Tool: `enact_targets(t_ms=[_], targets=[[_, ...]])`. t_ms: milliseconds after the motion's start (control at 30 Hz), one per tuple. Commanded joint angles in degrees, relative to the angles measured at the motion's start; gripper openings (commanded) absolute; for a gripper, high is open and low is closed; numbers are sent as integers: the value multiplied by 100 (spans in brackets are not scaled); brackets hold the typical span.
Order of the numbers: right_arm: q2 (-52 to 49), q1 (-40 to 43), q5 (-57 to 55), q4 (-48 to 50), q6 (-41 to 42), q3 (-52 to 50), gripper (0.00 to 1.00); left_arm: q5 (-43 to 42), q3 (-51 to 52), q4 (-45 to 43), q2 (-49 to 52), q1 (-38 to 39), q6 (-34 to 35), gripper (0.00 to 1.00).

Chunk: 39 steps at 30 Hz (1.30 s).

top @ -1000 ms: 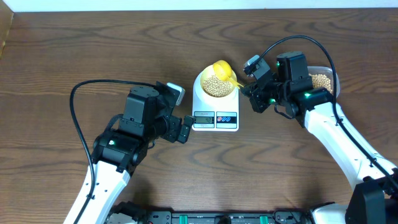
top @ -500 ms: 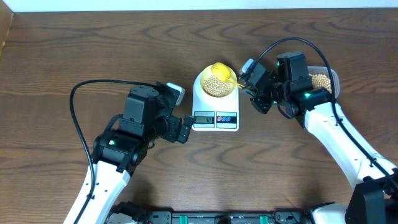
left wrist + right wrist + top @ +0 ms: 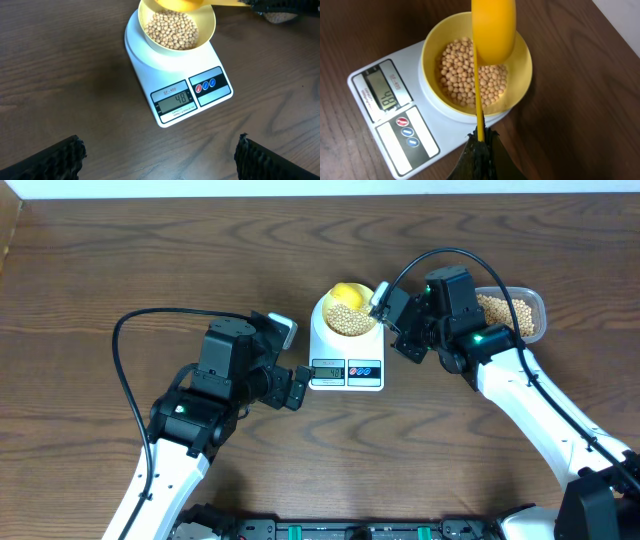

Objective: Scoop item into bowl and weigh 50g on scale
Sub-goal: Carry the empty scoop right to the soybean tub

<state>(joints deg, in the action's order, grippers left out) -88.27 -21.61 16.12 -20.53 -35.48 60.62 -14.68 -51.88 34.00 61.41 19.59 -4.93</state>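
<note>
Pale-yellow, the small round bowl (image 3: 434, 50) sits on the white rounded-rectangular digital scale (image 3: 345, 352), filled with small tan beans (image 3: 465, 80); the scale's display reads 48. Over the scale hangs a bright-yellow plastic scoop (image 3: 493, 25), its handle clenched in the right gripper (image 3: 481, 145). The left gripper (image 3: 297, 387) gapes empty just beside the scale.

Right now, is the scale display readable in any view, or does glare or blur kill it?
Left wrist: scale display sharp, no glare, reads 48. Right wrist: also legible, turned sideways; scoop covers part of the bowl, not digits. Overhead: digits too small to read reliably.
</note>
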Motion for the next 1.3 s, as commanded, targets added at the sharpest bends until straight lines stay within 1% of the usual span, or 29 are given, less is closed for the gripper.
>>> enact_targets(t_ms=[0, 67, 100, 167, 267, 333, 533, 667, 900, 1067, 1267], targets=[[-24, -20, -72, 17, 597, 33, 1, 37, 2, -26, 0, -28, -42, 98], [-24, -13, 4, 17, 1158, 33, 1, 37, 2, -26, 0, -28, -42, 98], [-20, 4, 232, 66, 1692, 33, 1, 37, 2, -26, 0, -28, -42, 98], [37, 48, 649, 284, 2247, 35, 1, 37, 2, -26, 0, -28, -39, 98], [203, 155, 911, 723, 2688, 35, 1, 35, 2, -26, 0, -28, -42, 98], [374, 260, 835, 835, 2688, 35, 1, 37, 2, -26, 0, -28, -39, 98], [748, 682, 800, 767, 2719, 35, 1, 37, 2, -26, 2, -28, -39, 98], [852, 1128, 802, 680, 3178, 35, 1, 37, 2, -26, 0, -28, -39, 98], [857, 1958, 800, 52, 3716, 35, 1, 37, 2, -26, 0, -28, -39, 98], [896, 2511, 800, -57, 4087, 35, 1, 37, 2, -26, 0, -28, -42, 98], [1016, 3206, 732, -688, 4054, 35, 1, 35, 2, -26, 0, -28, -39, 98]])
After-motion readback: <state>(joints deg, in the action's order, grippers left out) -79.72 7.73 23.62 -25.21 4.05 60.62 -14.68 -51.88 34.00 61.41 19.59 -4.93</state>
